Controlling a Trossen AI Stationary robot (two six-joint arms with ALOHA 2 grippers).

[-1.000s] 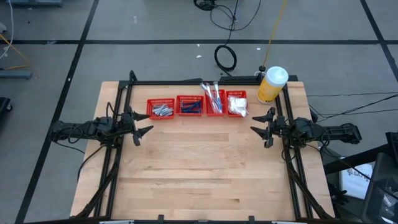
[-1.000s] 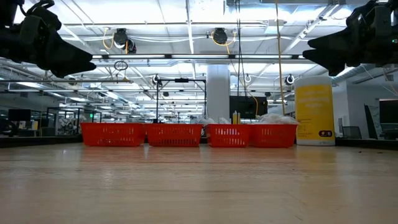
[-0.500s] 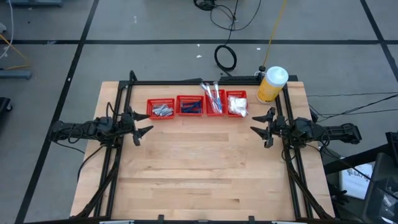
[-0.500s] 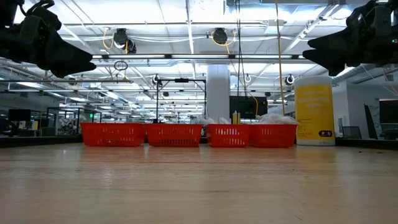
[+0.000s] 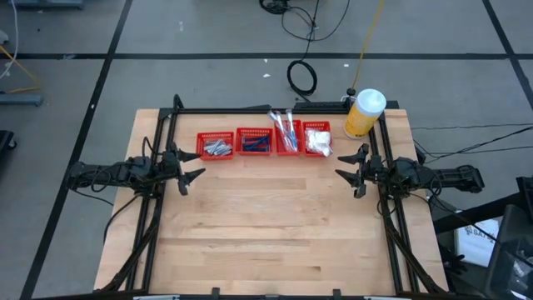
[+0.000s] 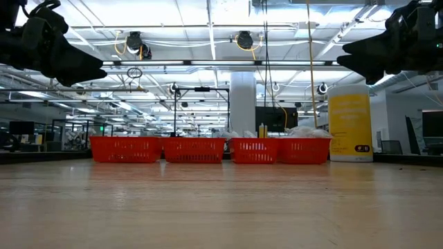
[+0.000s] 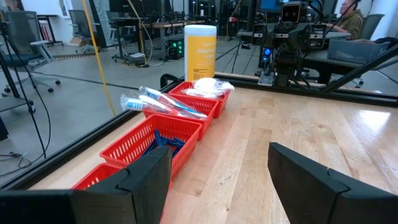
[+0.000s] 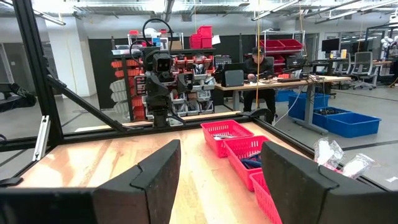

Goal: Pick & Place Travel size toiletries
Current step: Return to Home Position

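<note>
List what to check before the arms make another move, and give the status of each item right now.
1. Left gripper open and holding nothing, by the table's left edge: ok.
2. Right gripper open and holding nothing, by the table's right edge: ok.
3. Both grippers raised above the table, as the low view shows: ok.
4. Nothing lies loose on the table outside the four red baskets: ok.
5. Toothbrushes fully inside their basket: not ok, their ends stick out over the far rim.
6. Yellow bottle upright at the far right corner, away from both grippers: ok.
</note>
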